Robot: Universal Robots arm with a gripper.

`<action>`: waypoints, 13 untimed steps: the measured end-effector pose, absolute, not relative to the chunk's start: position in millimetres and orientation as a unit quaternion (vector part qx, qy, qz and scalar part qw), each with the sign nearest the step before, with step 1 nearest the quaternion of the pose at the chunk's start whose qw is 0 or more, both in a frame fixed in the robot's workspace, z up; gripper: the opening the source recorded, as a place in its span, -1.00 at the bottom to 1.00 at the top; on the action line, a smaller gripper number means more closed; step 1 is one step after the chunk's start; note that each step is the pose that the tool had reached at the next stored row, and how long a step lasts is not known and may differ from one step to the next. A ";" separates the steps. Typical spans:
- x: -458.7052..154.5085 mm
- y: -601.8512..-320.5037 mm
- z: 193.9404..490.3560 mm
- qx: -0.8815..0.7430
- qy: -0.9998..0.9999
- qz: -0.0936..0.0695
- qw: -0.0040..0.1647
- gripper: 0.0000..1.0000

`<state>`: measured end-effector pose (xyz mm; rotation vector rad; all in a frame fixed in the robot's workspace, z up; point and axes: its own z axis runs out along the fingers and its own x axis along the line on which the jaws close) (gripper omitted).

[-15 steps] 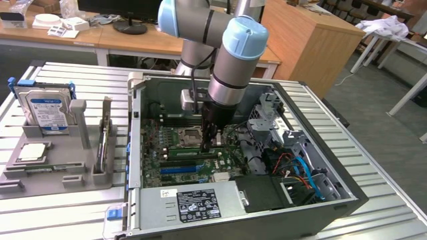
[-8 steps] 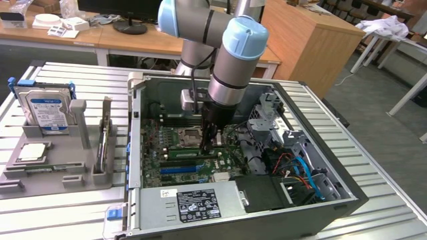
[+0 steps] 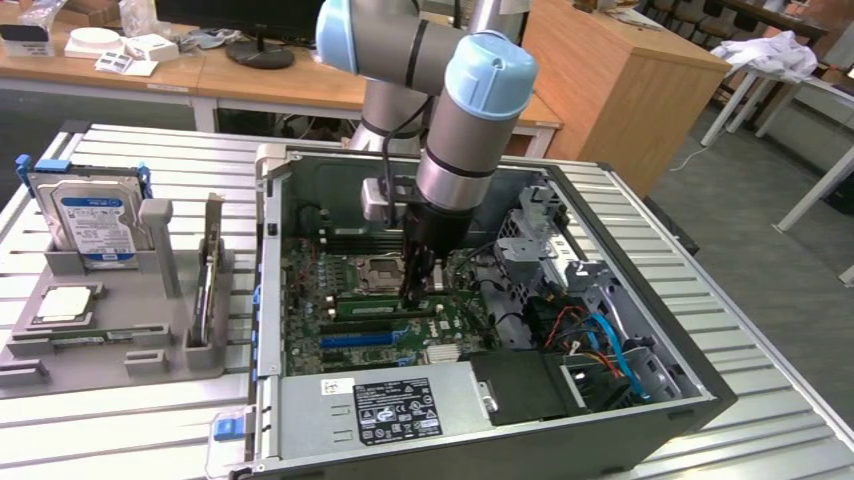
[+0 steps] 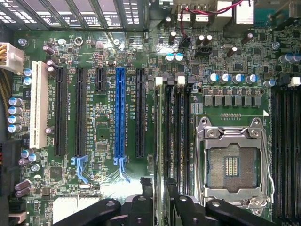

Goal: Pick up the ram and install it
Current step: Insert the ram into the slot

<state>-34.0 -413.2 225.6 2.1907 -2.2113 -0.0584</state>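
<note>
One ram [image 4: 159, 132] stands edge-up on the motherboard [image 4: 106, 122]; pincer [image 4: 159, 188] straddles it, jaws parted.

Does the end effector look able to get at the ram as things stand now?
Probably yes: the end effector sits right at the ram, which stands in a slot near the CPU socket, nothing between.

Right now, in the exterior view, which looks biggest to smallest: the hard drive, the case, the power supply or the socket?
1. Case
2. Power supply, though it sits nearer the camera
3. Hard drive
4. Socket
</note>
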 end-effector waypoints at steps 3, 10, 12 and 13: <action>-34.0 -413.3 230.6 0.704 -0.710 -0.019 0.014 -0.50; -33.9 -413.3 253.4 0.704 -0.710 -0.019 0.014 -0.50; -33.9 -413.3 261.1 0.704 -0.710 -0.019 0.014 -0.50; -33.9 -413.3 265.3 0.704 -0.710 -0.019 0.014 -0.50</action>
